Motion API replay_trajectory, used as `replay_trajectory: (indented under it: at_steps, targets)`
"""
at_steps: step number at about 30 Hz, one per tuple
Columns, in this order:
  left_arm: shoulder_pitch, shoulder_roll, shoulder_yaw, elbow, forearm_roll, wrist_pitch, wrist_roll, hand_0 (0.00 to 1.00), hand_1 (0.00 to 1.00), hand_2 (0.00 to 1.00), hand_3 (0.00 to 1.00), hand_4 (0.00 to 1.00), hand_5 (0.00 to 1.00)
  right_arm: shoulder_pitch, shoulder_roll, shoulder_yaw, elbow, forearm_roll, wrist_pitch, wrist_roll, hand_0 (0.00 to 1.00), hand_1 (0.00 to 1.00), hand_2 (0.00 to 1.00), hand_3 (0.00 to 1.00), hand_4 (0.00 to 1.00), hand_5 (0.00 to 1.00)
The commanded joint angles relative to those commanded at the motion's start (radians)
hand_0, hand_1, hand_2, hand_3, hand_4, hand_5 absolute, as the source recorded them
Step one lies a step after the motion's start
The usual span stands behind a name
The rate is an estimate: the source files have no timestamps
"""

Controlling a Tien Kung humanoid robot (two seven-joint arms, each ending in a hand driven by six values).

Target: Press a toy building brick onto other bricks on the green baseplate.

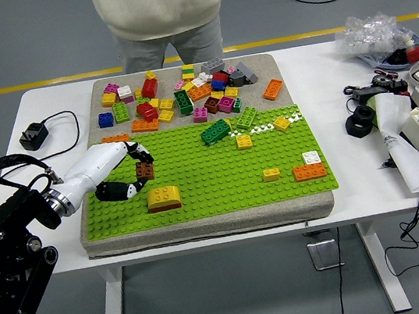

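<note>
Left hand point(121, 170): white, coming in from the left over the green baseplate point(222, 187), fingers pinched on a small brown brick point(145, 170). We see the brick gripped between the upper fingertips and the black-tipped thumb curled below it.

Brown brick: held just above and behind the yellow block point(164, 198), near the plate's left side. We can't quite tell if it's touching the studs or floating a bit over them, the angle's not great.

Yellow block: a rounded-top piece, sitting on the baseplate toward the front left, just beside the hand.

Other pieces on the plate: a dark green brick point(215, 131) and a lighter green one point(246, 118) near the far edge, a small yellow one point(244, 141) in the middle, and an orange brick point(309, 171) with a white one point(311, 157) right behind it on the right.

Loose pile point(184, 93): a jumble of mixed-colour bricks on the grey mat point(259, 66) behind the baseplate.

Person point(162, 14): standing at the far side in a cream top, hands not visible to us.

Table point(355, 182): white, with a black charger point(34, 137) and cable on the left and some controllers and a plastic bag point(372, 31) on the right.
</note>
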Motion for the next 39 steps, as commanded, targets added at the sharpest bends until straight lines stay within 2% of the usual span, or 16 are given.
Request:
replay_trajectory:
  at_steps: [7, 12, 32, 39]
  targets:
    - [0.037, -0.008, 0.010, -0.027, 0.000, -0.010, 0.007, 0.698, 0.661, 0.540, 0.596, 0.450, 0.002, -0.001, -0.002, 0.000, 0.000, -0.004, 0.000, 0.002, 0.801, 0.732, 0.754, 0.745, 0.998, 0.666]
    - [0.046, -0.013, 0.014, -0.033, 0.000, -0.013, 0.010, 0.699, 0.660, 0.539, 0.594, 0.452, 0.002, 0.000, -0.004, -0.002, 0.000, -0.006, -0.002, 0.004, 0.802, 0.732, 0.754, 0.746, 0.998, 0.667]
    - [0.025, -0.051, 0.025, 0.014, 0.000, -0.020, 0.015, 0.702, 0.661, 0.541, 0.591, 0.461, 0.002, 0.004, -0.005, -0.009, 0.000, -0.008, -0.002, -0.001, 0.802, 0.732, 0.755, 0.744, 0.998, 0.667]
    - [0.019, -0.053, 0.017, 0.028, 0.000, -0.020, 0.015, 0.705, 0.665, 0.542, 0.593, 0.468, 0.002, 0.004, -0.005, -0.009, 0.000, -0.008, -0.002, -0.002, 0.803, 0.732, 0.755, 0.744, 0.998, 0.667]
